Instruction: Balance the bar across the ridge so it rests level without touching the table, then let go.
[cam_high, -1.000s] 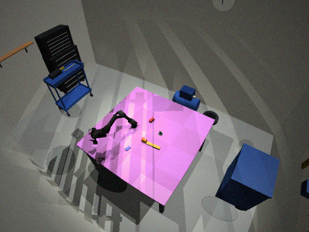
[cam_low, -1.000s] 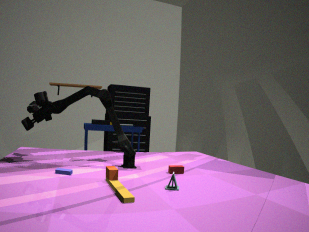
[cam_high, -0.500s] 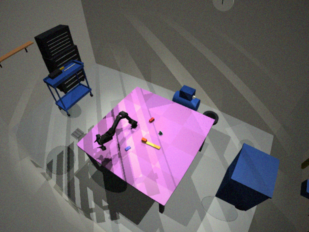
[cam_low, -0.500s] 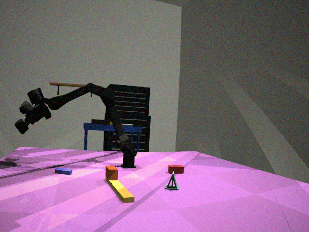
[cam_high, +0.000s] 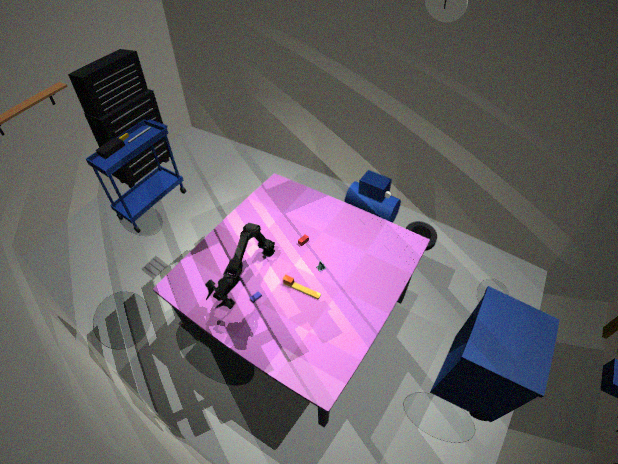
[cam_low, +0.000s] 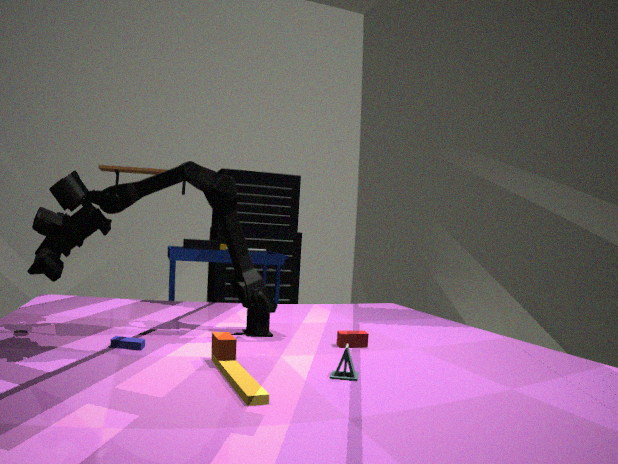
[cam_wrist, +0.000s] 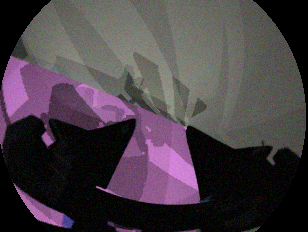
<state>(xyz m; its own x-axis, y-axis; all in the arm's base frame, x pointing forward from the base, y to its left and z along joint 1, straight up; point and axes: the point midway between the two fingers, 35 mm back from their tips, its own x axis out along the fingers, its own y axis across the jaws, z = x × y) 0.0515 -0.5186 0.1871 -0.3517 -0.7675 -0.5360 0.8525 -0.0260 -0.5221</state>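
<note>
Lying flat on the pink table, the yellow bar with its orange end block sits nearest, the green ridge well apart at about three o'clock from it. Behind stand a red block and blue block. Farthest, the gripper hangs high at nine o'clock, fingers spread and apparently grasping nothing.

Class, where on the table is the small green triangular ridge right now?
In the exterior view the green ridge stands upright on the pink table, just in front of the red block and to the right of the yellow bar, apart from both.
</note>
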